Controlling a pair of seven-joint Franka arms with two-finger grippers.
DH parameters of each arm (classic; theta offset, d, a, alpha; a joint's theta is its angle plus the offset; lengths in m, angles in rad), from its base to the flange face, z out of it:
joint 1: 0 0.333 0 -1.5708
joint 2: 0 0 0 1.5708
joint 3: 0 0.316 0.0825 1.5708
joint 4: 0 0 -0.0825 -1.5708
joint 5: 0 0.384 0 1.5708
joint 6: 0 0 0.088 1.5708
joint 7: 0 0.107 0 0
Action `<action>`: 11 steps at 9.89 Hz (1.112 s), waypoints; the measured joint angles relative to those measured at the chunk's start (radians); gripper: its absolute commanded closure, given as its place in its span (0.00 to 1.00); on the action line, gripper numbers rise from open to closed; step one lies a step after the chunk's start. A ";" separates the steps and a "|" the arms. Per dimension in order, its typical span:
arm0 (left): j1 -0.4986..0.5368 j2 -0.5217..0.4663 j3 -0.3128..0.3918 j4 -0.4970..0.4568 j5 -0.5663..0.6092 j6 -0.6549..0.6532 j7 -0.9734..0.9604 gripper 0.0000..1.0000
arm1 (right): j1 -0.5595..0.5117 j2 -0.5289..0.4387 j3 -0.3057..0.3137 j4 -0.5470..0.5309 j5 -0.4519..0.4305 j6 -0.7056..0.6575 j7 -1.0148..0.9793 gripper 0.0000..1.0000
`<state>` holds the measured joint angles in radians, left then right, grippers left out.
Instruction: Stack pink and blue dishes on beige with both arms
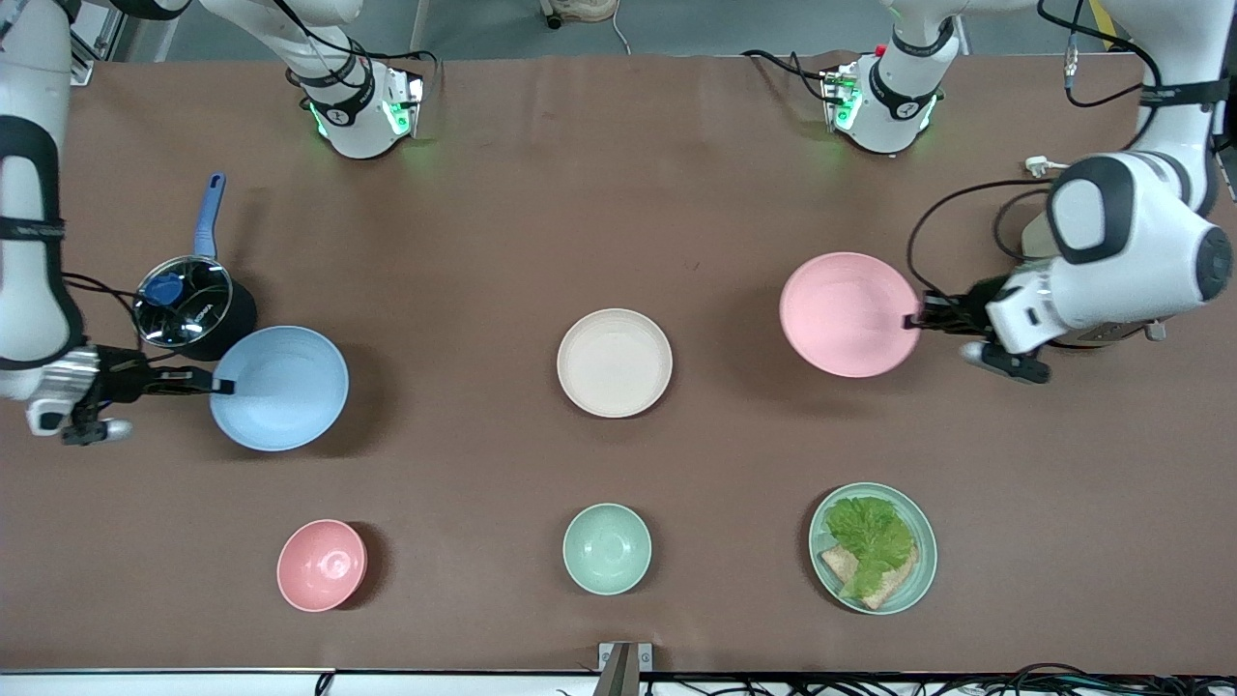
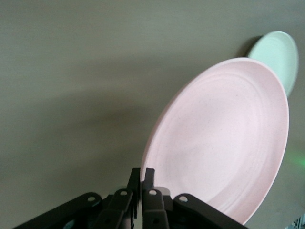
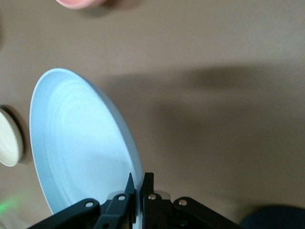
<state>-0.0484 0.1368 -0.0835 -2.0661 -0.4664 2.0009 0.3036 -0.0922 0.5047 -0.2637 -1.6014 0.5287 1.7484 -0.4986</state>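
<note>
Left tool (image 1: 915, 322) clenched on pink plate (image 1: 848, 313) rim; right tool (image 1: 220, 387) grips blue plate (image 1: 280, 387). Both lifted. Carry level, one at a time, onto beige plate (image 1: 615, 362).

I see two white arms, left (image 1: 1131, 251) and right (image 1: 29, 242), with black bands, black cables, green-lit bases, black grippers.

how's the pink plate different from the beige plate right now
The pink plate is pale pink; the beige plate is cream. The pink plate is pinched at its rim by the left hand and lifted, casting a shadow, while the beige plate lies flat and free mid-table. Both are shallow, round and look the same size.
</note>
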 measured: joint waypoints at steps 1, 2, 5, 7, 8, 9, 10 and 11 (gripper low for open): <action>-0.004 0.017 -0.095 -0.003 0.000 0.069 -0.099 0.99 | 0.015 -0.004 0.002 0.050 -0.016 -0.035 0.070 0.99; -0.008 0.055 -0.191 -0.007 0.000 0.173 -0.197 0.99 | 0.041 -0.004 0.004 0.076 -0.023 -0.050 0.135 0.99; -0.061 0.260 -0.392 -0.006 0.000 0.578 -0.420 0.96 | 0.122 -0.009 0.040 0.098 -0.030 -0.048 0.319 0.99; -0.140 0.368 -0.397 0.032 0.011 0.677 -0.480 0.95 | 0.134 -0.023 0.139 0.099 -0.103 -0.001 0.482 0.99; -0.151 0.393 -0.397 0.050 0.047 0.679 -0.508 0.95 | 0.138 -0.029 0.195 0.097 -0.127 0.024 0.556 0.99; -0.153 0.410 -0.397 0.057 0.097 0.678 -0.538 0.95 | 0.142 -0.030 0.242 0.090 -0.135 0.051 0.594 0.99; -0.153 0.427 -0.397 0.067 0.143 0.678 -0.574 0.95 | 0.143 -0.029 0.278 0.076 -0.138 0.080 0.622 0.99; -0.153 0.448 -0.397 0.084 0.192 0.678 -0.620 0.93 | 0.144 -0.029 0.303 0.063 -0.139 0.095 0.642 0.99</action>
<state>-0.2019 0.5844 -0.4806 -1.9823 -0.2748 2.6789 -0.3169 0.0514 0.4756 0.0391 -1.5380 0.3898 1.8432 0.1439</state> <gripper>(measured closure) 0.947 0.934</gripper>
